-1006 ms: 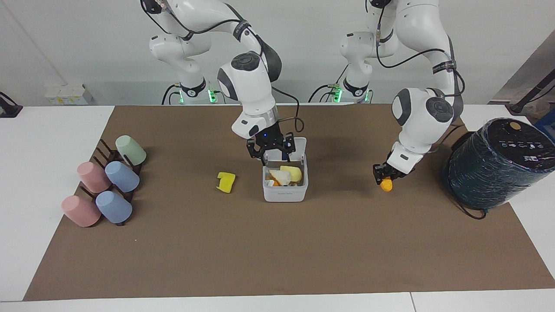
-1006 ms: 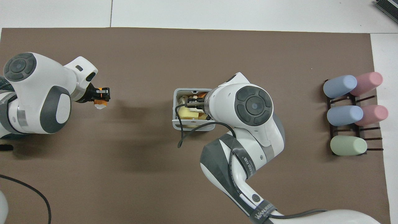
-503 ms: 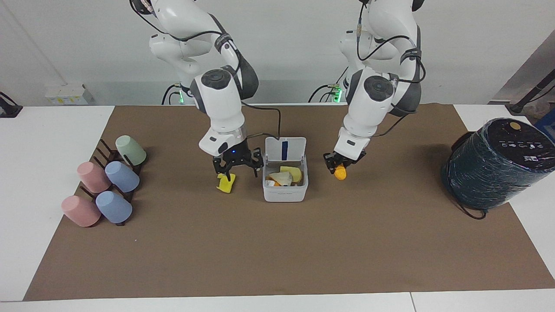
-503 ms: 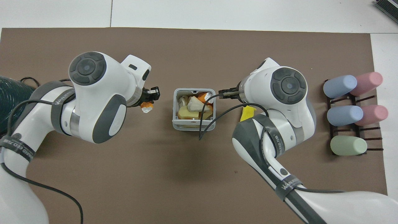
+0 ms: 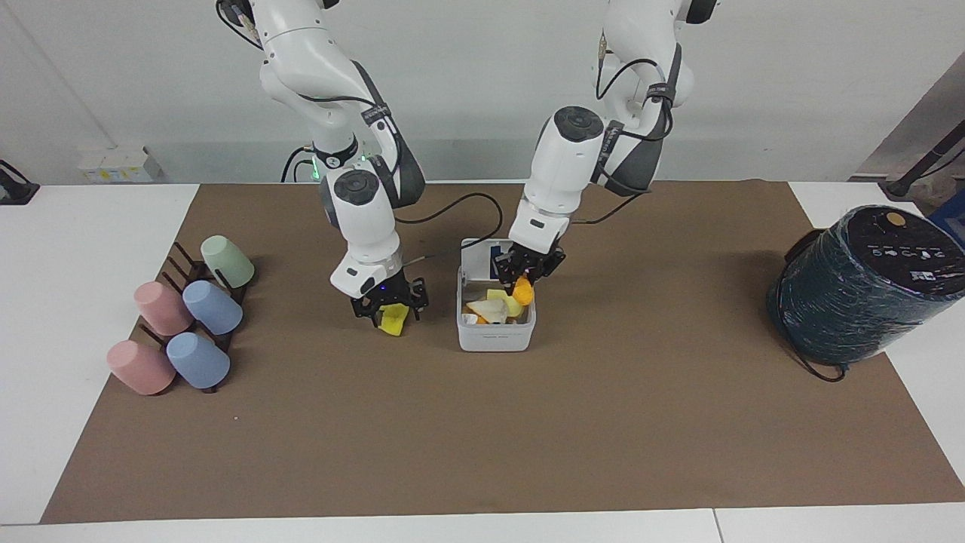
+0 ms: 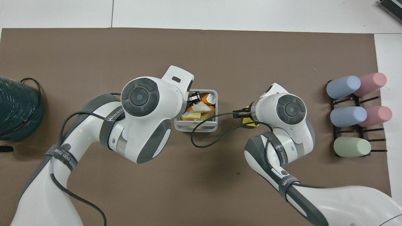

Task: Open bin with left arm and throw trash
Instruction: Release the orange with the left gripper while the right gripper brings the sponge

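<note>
Left gripper, closed on an orange lump of trash, hangs over the small white square plastic bin, lid up, mid-table. Right gripper straddles a yellow chunk beside the bin, apparently not yet clamped. Risk: the lump glances off heaped scraps onto the brown mat.

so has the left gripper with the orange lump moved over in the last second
Yes. The left gripper, shut on the orange lump, has travelled from near the dark cylinder to over the open bin.
</note>
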Controlling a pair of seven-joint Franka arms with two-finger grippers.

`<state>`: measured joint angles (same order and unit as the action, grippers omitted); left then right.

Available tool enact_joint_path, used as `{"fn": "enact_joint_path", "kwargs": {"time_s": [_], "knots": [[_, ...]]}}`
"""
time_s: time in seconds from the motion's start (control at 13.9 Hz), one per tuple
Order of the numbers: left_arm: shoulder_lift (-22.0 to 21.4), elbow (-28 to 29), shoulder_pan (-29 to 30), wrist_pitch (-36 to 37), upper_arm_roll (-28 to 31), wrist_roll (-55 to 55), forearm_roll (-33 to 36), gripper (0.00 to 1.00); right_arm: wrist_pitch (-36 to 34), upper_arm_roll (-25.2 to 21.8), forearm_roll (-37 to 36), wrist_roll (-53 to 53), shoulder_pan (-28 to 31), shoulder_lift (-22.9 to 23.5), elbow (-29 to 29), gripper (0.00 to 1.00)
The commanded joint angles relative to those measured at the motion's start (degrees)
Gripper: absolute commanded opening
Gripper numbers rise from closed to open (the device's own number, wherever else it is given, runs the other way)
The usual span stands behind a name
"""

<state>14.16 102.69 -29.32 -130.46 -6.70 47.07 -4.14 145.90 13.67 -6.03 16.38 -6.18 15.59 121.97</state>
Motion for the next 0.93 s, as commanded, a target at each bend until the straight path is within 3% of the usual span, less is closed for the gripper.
{"fn": "enact_joint_path", "kwargs": {"time_s": [0.0,0.07,0.14,0.22,0.36,0.57,0.86], "knots": [[0.8,-0.5,-1.3,-1.4,0.9,0.5,-0.7,0.3,4.0,0.6,-1.1,-0.2,1.0,-0.2,3.3,0.57],[0.8,-0.8,-1.3,-1.3,0.9,0.5,-0.6,0.52,4.3,0.6,-1.1,-0.2,1.3,-0.1,3.3,0.21],[0.8,-1.1,-1.2,-0.9,0.9,0.4,-0.6,0.68,4.4,0.6,-1.1,-0.2,1.3,-0.1,3.1,0.0],[0.8,-1.8,-1.1,-0.4,0.9,0.4,-0.6,0.82,4.4,0.6,-1.1,0.0,1.3,0.0,2.8,0.0],[0.9,-2.8,-1.1,0.7,0.9,0.4,-0.6,1.0,4.3,0.6,-1.0,0.4,1.2,-0.2,2.7,0.0],[1.2,-7.0,0.1,7.6,1.2,0.1,-0.4,1.0,2.7,0.7,-1.0,2.7,0.9,-2.2,1.3,0.0],[1.0,-12.4,6.5,18.4,1.3,-3.3,-0.2,1.0,-8.4,1.3,0.0,7.0,-0.8,-4.8,-7.0,0.0]]}}
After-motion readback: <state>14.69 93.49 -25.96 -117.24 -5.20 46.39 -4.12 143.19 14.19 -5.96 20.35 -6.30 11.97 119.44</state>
